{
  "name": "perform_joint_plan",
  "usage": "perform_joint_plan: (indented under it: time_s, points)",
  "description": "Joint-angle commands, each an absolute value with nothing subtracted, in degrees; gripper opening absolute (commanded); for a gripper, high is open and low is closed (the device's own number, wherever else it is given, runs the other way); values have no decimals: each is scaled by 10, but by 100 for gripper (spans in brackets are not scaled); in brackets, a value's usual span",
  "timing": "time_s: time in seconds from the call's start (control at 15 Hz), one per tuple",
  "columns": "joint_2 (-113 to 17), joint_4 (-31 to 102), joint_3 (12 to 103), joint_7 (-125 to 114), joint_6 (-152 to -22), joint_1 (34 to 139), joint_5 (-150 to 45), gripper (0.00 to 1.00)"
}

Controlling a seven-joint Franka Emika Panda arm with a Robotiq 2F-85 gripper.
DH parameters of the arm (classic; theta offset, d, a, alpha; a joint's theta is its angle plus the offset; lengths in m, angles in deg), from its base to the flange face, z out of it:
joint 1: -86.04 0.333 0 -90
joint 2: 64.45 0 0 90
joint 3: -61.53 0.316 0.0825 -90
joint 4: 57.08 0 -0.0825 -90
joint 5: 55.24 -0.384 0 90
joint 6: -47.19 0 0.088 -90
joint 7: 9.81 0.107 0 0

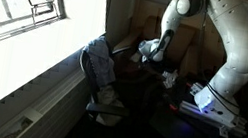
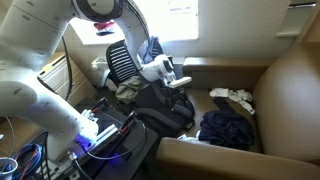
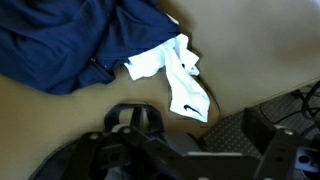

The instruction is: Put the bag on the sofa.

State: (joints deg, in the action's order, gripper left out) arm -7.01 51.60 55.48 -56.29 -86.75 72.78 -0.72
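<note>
black bag [image 2: 165, 112] found slumped at the front edge of the sofa [image 2: 285, 85], on the open side of the seat. cannot tell whether resting on the cushion or hanging off its lip. in the wrist view, noted as a dark heap with a looped strap along the lower edge.

seat partly taken: dark blue garment [image 2: 228, 128] bunched mid-cushion, white cloth [image 2: 232, 97] just beside it toward the back corner. same garment seen in the wrist view, blue garment [image 3: 60, 40] and a different white cloth [image 3: 175, 75] touching. bare tan cushion left between the cloth and the bag, and off to the side of the cloth. padded arms closing the seat on both sides, high back closing the rear.

gripper [image 2: 180, 85] hanging just above the bag's upper edge, jaws apart at full width, nothing held. contact with the bag not clear from an exterior view; too dark to judge at the gripper [image 1: 152, 53].

swivel chair [image 2: 120, 60] with grey cloth standing close behind the gripper, near the bag. same chair [image 1: 98, 75] placed under the window [image 1: 14, 0]. little free room between chair, bag and sofa front.
</note>
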Motion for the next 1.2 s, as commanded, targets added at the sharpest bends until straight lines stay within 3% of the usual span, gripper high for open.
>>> perform_joint_plan:
  time_s: [0.0,0.2,0.8,1.13]
  points:
    - [-67,510,569,-667,-899,704,11,100]
    - [-65,518,544,-632,-937,741,53,100]
    - [32,446,593,-557,-1091,660,-102,100]
    - [35,448,568,-556,-1114,681,-100,100]
